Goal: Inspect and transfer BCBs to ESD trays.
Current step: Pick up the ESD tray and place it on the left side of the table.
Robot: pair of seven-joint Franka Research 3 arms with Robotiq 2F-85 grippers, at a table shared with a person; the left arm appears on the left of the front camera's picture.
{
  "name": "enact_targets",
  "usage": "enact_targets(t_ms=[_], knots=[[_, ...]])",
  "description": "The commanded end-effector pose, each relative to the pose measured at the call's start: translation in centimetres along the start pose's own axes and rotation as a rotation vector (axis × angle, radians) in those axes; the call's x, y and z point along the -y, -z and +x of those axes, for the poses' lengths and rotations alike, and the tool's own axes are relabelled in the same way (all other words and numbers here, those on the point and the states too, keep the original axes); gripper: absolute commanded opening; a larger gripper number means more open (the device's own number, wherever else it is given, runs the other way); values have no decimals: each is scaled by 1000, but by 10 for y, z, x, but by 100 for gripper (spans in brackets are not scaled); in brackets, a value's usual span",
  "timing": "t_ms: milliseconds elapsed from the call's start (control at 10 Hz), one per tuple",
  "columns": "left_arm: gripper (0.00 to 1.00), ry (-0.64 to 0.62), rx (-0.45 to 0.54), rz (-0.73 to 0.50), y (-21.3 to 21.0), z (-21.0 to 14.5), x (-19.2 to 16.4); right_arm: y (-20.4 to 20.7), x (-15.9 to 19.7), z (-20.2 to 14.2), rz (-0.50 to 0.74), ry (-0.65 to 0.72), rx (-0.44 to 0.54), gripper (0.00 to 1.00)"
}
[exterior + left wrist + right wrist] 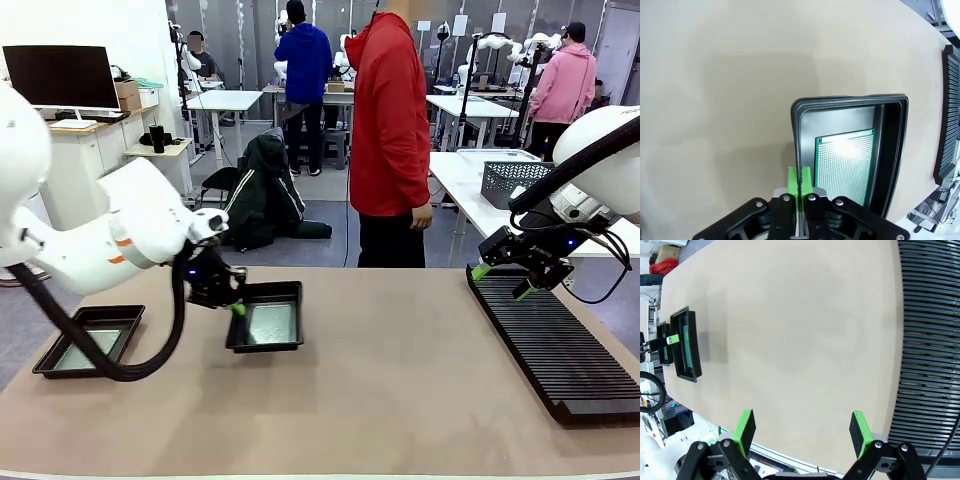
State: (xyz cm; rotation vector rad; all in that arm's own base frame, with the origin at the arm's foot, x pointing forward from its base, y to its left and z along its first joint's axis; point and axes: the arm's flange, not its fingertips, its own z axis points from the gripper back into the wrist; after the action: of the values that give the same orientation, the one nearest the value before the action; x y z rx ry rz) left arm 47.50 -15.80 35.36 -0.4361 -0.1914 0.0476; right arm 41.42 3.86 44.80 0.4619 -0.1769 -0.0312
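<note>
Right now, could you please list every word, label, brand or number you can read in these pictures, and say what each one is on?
No text is legible.
BCB in the ESD tray: only a grid of holes, no print.
Slotted rack: bare ribs, no label.
Papers on the far wall: too small to read.

right tool spread wide above table, beside rack.

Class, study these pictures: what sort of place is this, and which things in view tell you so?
Probably a robotics lab or teaching workshop. Two white robot arms work at a tan table holding shallow black plastic trays with pale-green circuit boards and a long black ribbed rack; behind, people stand among white workbenches with further arms.
</note>
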Motion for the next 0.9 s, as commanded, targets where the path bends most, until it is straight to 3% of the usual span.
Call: enact_targets(t_ms=[0,400,800], knots=[[3,18,-26,16,-19,-4,-33,-1,-2,0,-9,20,0,100],[3,43,-69,74,-45,13,-96,-1,-2,0,-9,20,0,100],[3,36,-96,98,-49,17,-130,-1,-2,0,-9,20,0,100]])
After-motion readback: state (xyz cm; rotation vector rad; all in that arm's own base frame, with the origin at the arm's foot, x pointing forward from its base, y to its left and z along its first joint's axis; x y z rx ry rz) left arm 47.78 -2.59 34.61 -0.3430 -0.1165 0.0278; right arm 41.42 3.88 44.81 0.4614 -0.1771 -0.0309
